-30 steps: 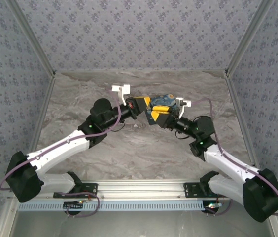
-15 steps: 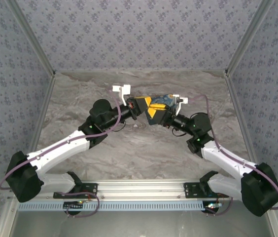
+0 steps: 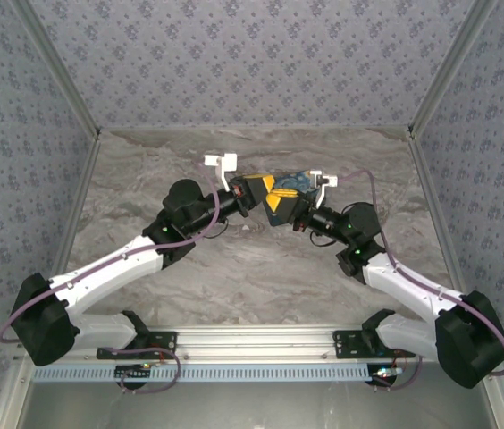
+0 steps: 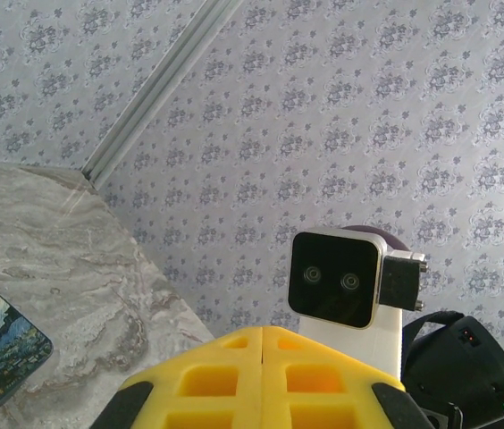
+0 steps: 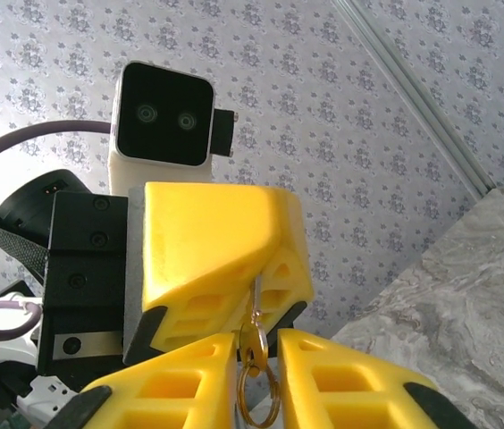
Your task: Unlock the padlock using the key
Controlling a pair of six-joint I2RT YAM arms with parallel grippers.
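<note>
Right pincer (image 5: 256, 338): closing on the small thin metal key (image 5: 254, 311), toward the tabletop's far edge.
Left pincer (image 4: 262, 332): pressed fully together; teal-blue padlock's place you cannot tell.
Risk: your key tip misses, twists loose.

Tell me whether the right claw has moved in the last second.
Yes. In the top view the right claw has slid left, away from the right rear corner post and closer to the left claw.
</note>
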